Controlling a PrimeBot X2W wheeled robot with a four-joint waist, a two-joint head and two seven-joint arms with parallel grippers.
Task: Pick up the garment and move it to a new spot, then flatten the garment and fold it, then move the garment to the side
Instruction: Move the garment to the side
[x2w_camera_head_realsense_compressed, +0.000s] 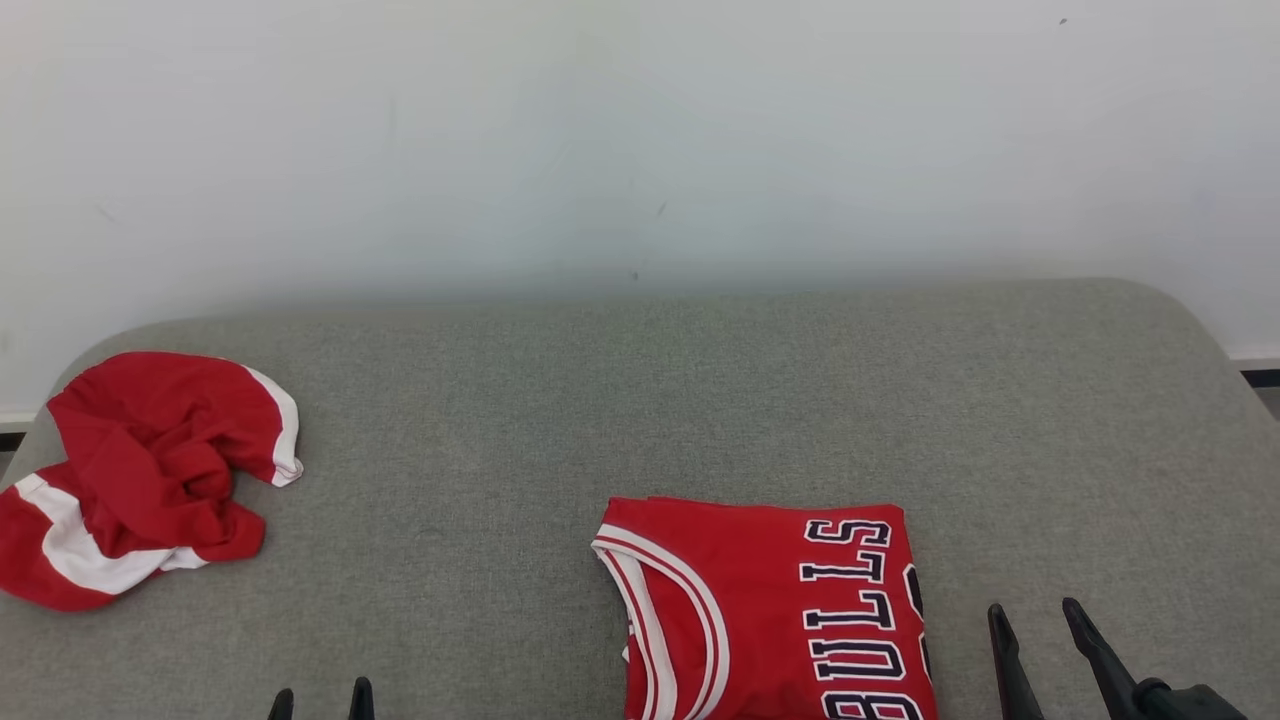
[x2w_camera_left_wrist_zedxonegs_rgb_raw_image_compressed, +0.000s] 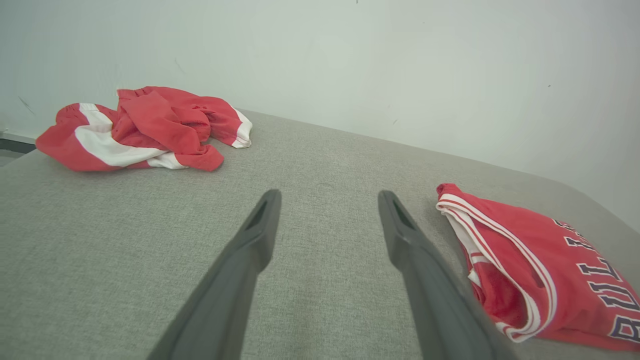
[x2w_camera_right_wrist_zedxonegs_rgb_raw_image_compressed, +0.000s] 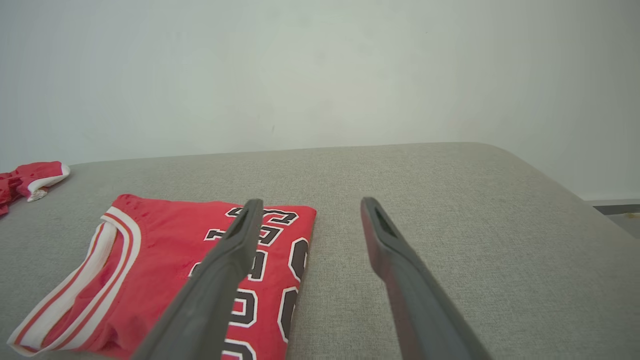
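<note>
Since it lies in a loose red-and-white heap at the far left corner of the grey fabric-covered desk (x2w_camera_head_realsense_compressed: 700, 380), the crumpled garment (x2w_camera_head_realsense_compressed: 150, 470) looks to be the one waiting for all the steps. It should handle as light, limp and rather slippery cloth that sags wherever it is unsupported, so a pinch on the white-banded hem, where the layers bunch thick, seems the surest hold. Nearer the robot lies a folded jersey (x2w_camera_head_realsense_compressed: 760, 610), flat with its lettering up, well apart from the heap. The left gripper (x2w_camera_head_realsense_compressed: 320, 700) and right gripper (x2w_camera_head_realsense_compressed: 1035, 615) both stand spread and empty, just above the cloth surface, the right one just beside the jersey. The left wrist view shows the heap's folds closely, whereas the right wrist view catches just its edge.
</note>
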